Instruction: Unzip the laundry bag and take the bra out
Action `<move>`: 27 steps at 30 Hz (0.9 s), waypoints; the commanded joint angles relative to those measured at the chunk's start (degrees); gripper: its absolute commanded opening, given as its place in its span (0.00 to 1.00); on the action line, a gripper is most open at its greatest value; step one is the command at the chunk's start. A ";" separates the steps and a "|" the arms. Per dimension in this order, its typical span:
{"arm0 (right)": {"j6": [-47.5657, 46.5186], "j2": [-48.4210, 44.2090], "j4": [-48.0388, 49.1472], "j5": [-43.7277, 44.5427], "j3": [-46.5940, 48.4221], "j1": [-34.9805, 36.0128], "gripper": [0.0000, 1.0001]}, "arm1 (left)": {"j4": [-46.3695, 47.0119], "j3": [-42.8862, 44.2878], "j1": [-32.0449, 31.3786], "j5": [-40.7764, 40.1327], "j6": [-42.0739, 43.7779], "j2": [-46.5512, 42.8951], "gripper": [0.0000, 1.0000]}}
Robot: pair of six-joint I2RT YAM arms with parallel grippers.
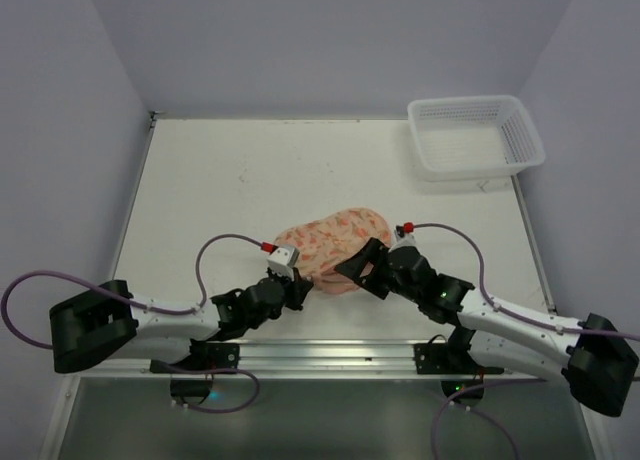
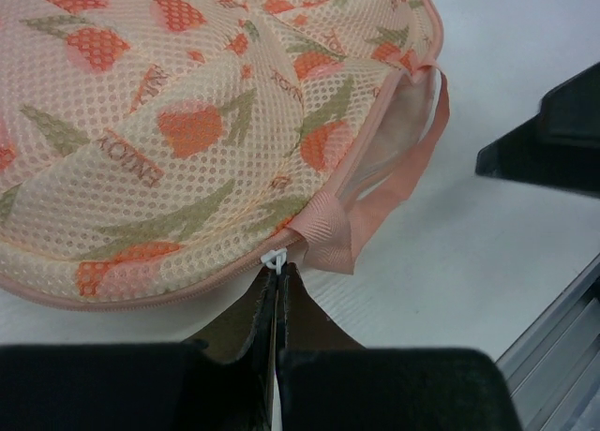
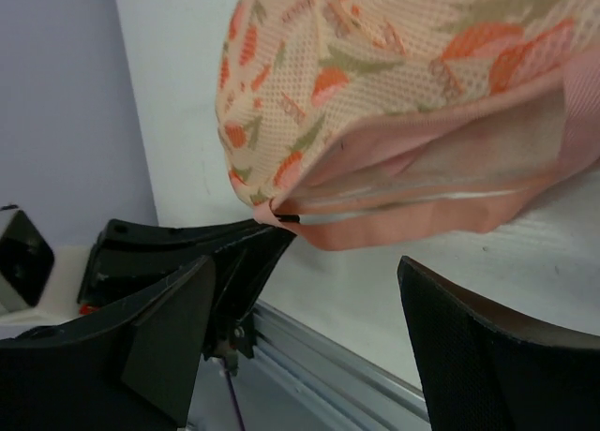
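mouth of peach printed mesh laundry bag lies just ahead of spread right gripper; left gripper pinches white zip pull.

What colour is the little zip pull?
White zip pull, best seen in the left wrist view.

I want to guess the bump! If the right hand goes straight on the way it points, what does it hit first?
Probably the peach orange-printed mesh laundry bag, at its pink-trimmed open edge, just ahead of the open right hand; depth is hard to judge.
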 commanded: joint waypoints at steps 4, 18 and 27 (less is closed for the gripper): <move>9.68 7.19 6.15 2.17 2.00 4.47 0.81 | 6.42 3.57 -0.67 1.44 0.62 2.65 0.00; 16.63 18.00 13.55 6.92 4.01 6.58 0.81 | 9.33 3.13 -1.46 2.49 1.76 4.05 0.00; 16.80 21.34 20.65 12.02 2.61 6.58 0.61 | 10.29 2.16 -1.46 2.14 1.68 4.23 0.00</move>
